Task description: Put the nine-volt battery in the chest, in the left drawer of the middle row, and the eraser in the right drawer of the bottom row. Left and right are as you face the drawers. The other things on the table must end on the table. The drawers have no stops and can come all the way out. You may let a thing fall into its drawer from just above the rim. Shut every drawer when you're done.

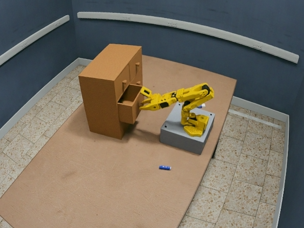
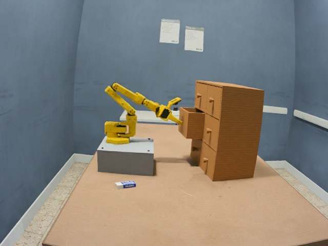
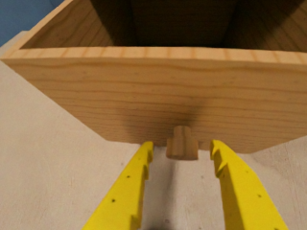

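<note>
On your chest point(image 1: 101, 103) point(image 2: 238, 132), the middle-left drawer point(image 1: 125, 112) point(image 2: 195, 124) point(image 3: 158, 91) stands open, your claw's point(image 1: 141, 99) point(image 2: 180, 111) point(image 3: 182, 149) partly spread fingers straddle its knob point(image 3: 182, 145), gripping nothing, and the eraser point(image 1: 201, 106) point(image 2: 125, 184) lies on the table point(image 1: 98, 176) point(image 2: 185, 211) near the robot's block.

Soft, diffuse light falls across the worktop point(image 1: 103, 176) point(image 2: 185, 211), its source out of frame. In the top view, the walls read dark and slate-blue, and a blurry shadow spreads from the foot of the drawer chest point(image 1: 103, 105) point(image 2: 236, 132). The exterior view is brighter, its walls paler, with a soft shadow between the gray pedestal point(image 1: 181, 143) point(image 2: 125, 162) and the chest. Shade darkens the open drawer's interior in the wrist view, where a dim streak runs below the knob point(image 3: 182, 144). Wall lines bow toward the edges of the top view; fine print on the wall notices point(image 2: 169, 31) point(image 2: 193, 38) is illegible.
</note>
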Controlling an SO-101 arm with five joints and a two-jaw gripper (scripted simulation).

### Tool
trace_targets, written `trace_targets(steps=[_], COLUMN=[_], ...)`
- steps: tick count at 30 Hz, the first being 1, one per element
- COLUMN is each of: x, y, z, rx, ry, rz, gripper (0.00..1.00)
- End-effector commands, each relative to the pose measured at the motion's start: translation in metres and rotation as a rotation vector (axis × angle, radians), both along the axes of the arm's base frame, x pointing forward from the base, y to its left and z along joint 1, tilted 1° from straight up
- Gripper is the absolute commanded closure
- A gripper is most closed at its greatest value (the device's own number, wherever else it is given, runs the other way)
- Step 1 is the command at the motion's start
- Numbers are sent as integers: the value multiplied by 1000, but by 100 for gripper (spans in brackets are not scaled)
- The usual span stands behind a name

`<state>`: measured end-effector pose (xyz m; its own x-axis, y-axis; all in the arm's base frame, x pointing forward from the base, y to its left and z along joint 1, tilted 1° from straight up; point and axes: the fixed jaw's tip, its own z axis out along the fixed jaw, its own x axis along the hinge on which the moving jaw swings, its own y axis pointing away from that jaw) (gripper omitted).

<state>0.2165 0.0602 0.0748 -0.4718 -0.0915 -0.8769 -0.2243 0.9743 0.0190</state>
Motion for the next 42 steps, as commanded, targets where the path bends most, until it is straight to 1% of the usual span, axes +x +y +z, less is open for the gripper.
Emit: trace_targets(steps=[1, 18, 42], x=[-1, -1, -1], y=[-2, -2, -2], z=[-3, -3, -3], rx=[-6, -6, -6], ry=[2, 2, 2], rz=[-2, -2, -2], gripper=[79, 79, 94])
